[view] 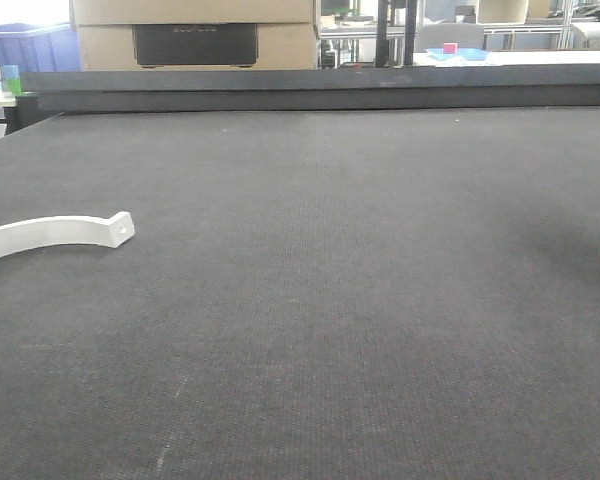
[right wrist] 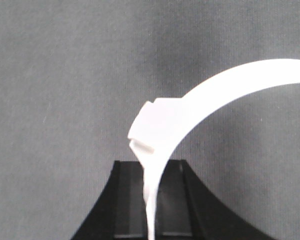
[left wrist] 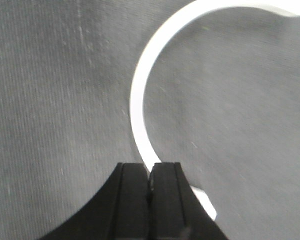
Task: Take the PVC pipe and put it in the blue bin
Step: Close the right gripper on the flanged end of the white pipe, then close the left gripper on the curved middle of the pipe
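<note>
Front view: a pipe lies on the mat at far left, its holed end toward the centre. No arm shows and a blue bin is at the back left.

Left wrist: the left claw is clenched on the pipe's thin arc. Lifted, it could pivot or slip out.

Right wrist: the right claw pinches a second pipe just below its squared end. The long overhang may twist it loose.

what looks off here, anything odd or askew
Two white curved pieces show, though the task names one: the right gripper clamps one PVC pipe near its squared end, and the left gripper is shut above a second pipe on the mat.
</note>
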